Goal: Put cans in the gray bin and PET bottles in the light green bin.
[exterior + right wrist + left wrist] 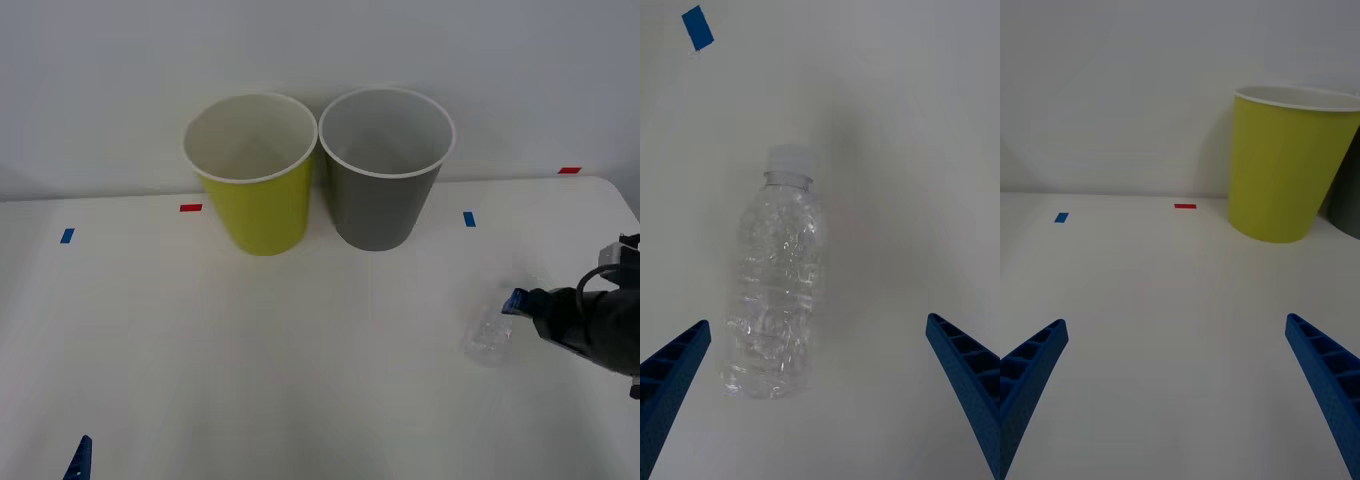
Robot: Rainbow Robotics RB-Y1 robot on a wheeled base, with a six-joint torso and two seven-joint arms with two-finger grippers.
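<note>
Hovering over the PET bottle (775,292), right gripper (820,390) spread wide, touching nothing.
Front view adds the light green bin (255,205) and gray bin (380,205) side by side; left gripper (1180,390) gapes, empty.

Front view: high camera facing forward and down, taking in the whole table (250,380), green bin (255,190) and gray bin (383,180) against the far wall.

Right wrist view: looks almost straight down, close above the bottle (775,292); shares the bottle (490,335) and blue tape (698,28) with front view.

Left wrist view: low, nearly level across the table toward the wall; shares green bin (1289,165) and red tape (1185,205) with front view.
</note>
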